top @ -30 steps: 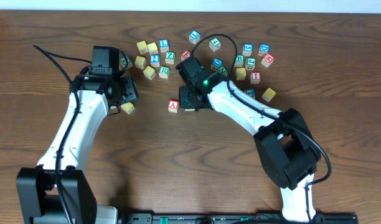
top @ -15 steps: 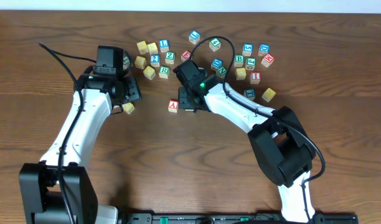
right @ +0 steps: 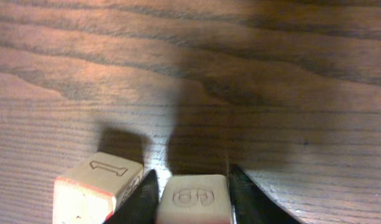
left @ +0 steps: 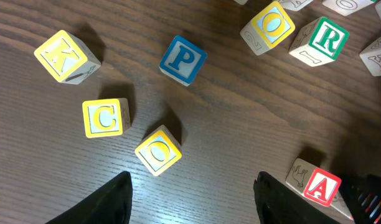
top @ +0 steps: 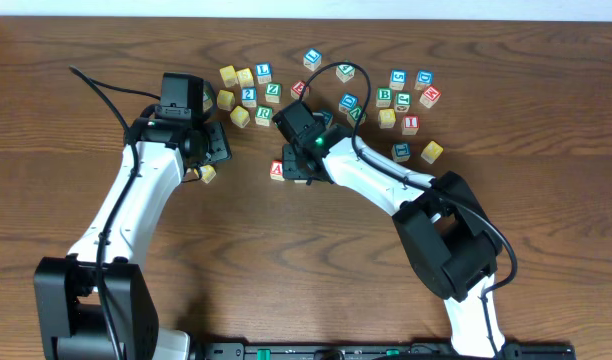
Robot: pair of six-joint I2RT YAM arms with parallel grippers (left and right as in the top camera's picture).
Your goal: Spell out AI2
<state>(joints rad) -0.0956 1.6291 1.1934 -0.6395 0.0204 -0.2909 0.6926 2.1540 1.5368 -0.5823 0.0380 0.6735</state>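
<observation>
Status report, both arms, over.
Left fingers open, empty, above C block. Right fingers opening around a block, letter unreadable, right beside A block. 2 block back in the pile.

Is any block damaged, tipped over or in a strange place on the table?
Nothing looks damaged. The loose blocks lie scattered at mixed angles. The red A block sits apart from them, with the right pincer opening around a second block beside it.
</observation>
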